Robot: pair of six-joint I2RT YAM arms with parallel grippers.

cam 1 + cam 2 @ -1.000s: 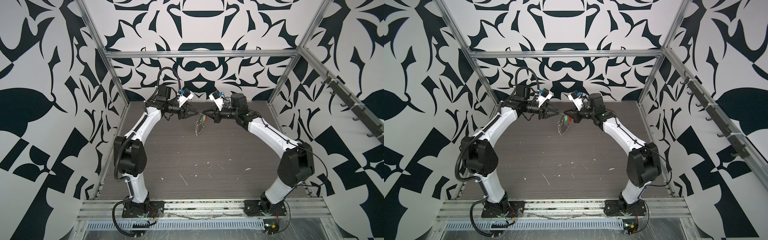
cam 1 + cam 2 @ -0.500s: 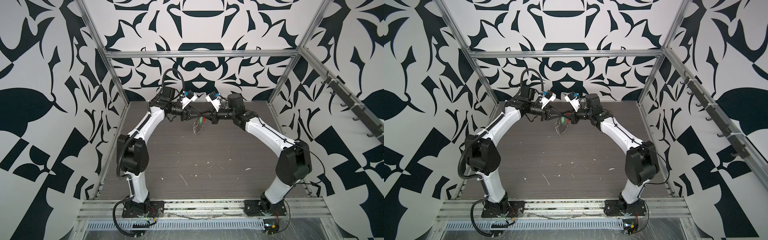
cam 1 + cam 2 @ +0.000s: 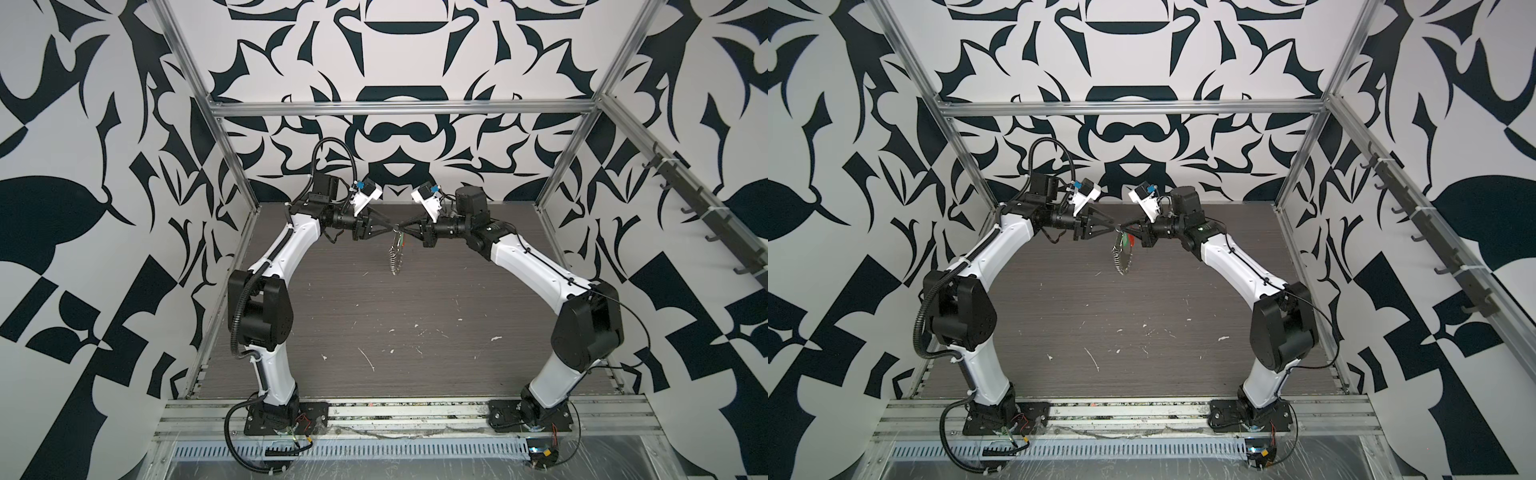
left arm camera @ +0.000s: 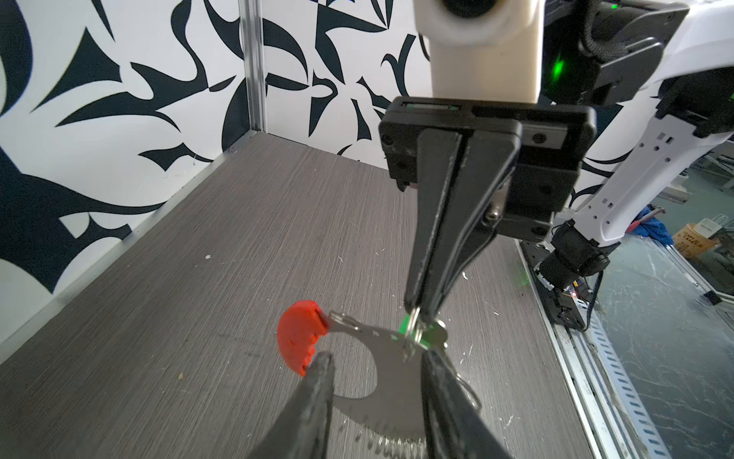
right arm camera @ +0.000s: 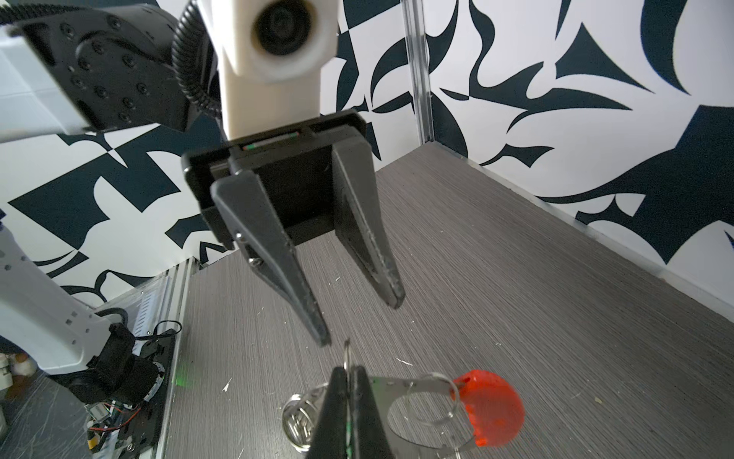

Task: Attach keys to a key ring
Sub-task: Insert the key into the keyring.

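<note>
- A moment ago the 2 sets of fingertips overlapped. In both top views the left gripper (image 5: 359, 321) has now drawn back a little, until it is tip to tip with the right gripper (image 4: 419, 312), high over the far middle of the table (image 3: 374, 332).
- The right gripper has barely shifted, and the bundle has hung under it throughout.
- Its fingers are pressed together on the little silver split ring (image 5: 347, 353), with the green key tag (image 4: 405, 326) just beside the pinch.
- The left gripper's fingers stand apart. In the left wrist view they straddle the key ring (image 4: 391, 367), one by the red segment (image 4: 300, 337) and one by the tag. We see no clamp on it.
- We judge that the left gripper is there to take the loop, so that the split ring can be worked along the wire. The grasp does not look done yet.
- We cannot tell whether the split ring is already threaded onto the loop or merely held against it.
- The count is 2 arms, 2 grippers, 1 green tag with 1 split ring, and 1 key ring with 1 red segment.
- The small silver rings (image 5: 298, 419) hang bunched on the loop, too tangled for us to count.
</note>
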